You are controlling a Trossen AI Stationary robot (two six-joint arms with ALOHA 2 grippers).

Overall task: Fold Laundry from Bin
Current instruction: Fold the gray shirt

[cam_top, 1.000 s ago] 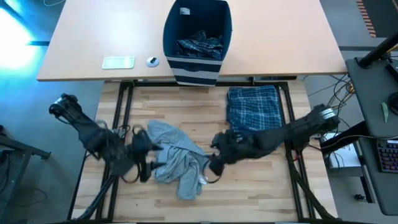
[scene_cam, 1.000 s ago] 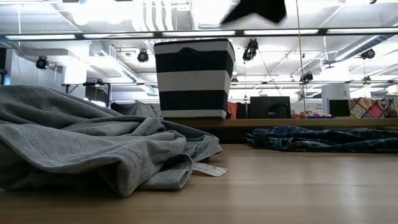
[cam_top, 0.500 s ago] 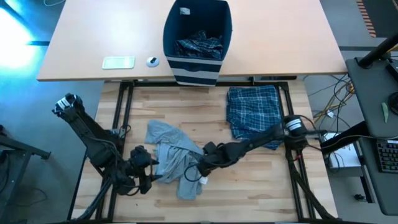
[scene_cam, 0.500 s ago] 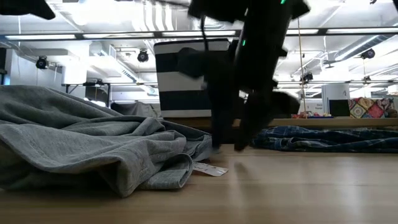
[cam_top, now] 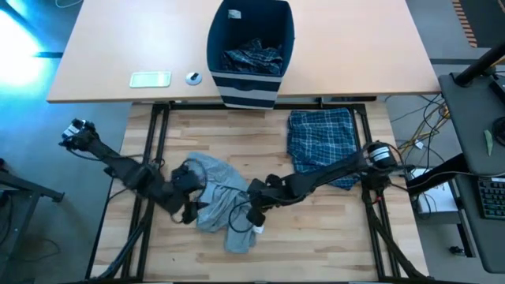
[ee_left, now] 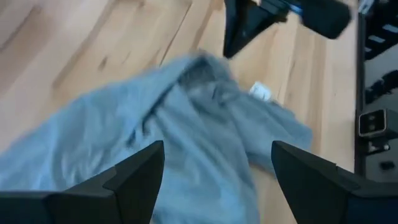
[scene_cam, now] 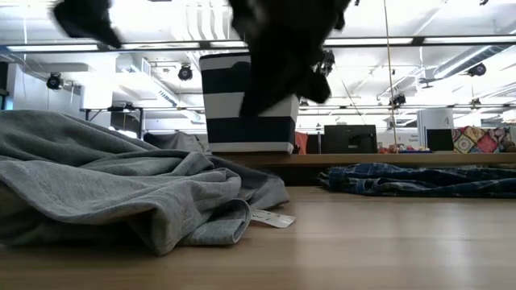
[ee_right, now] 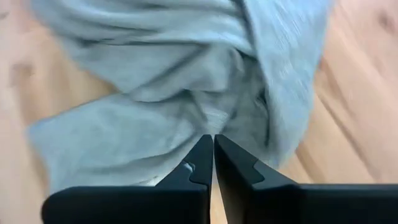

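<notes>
High view: I see a pale wooden slatted work table (cam_top: 331, 229) with a tan desk (cam_top: 355, 55) behind it. The navy fabric bin with pale stripes (cam_top: 251, 47) stands on the desk, plaid cloth inside. A crumpled grey T-shirt (cam_top: 221, 197) lies at the table's middle; a folded blue-and-white plaid garment (cam_top: 319, 138) lies beside it, apart. The left gripper (cam_top: 189, 209) is at the shirt's left edge, the right gripper (cam_top: 254, 214) at its right edge.

Low view: ceiling lights and office desks lie beyond; both arms are dark blurs overhead.

Left wrist view: wide-spread fingers (ee_left: 134, 171) over the shirt, empty.

Right wrist view: fingers (ee_right: 202, 163) pressed together above grey cloth; I cannot tell whether fabric is pinched.
</notes>
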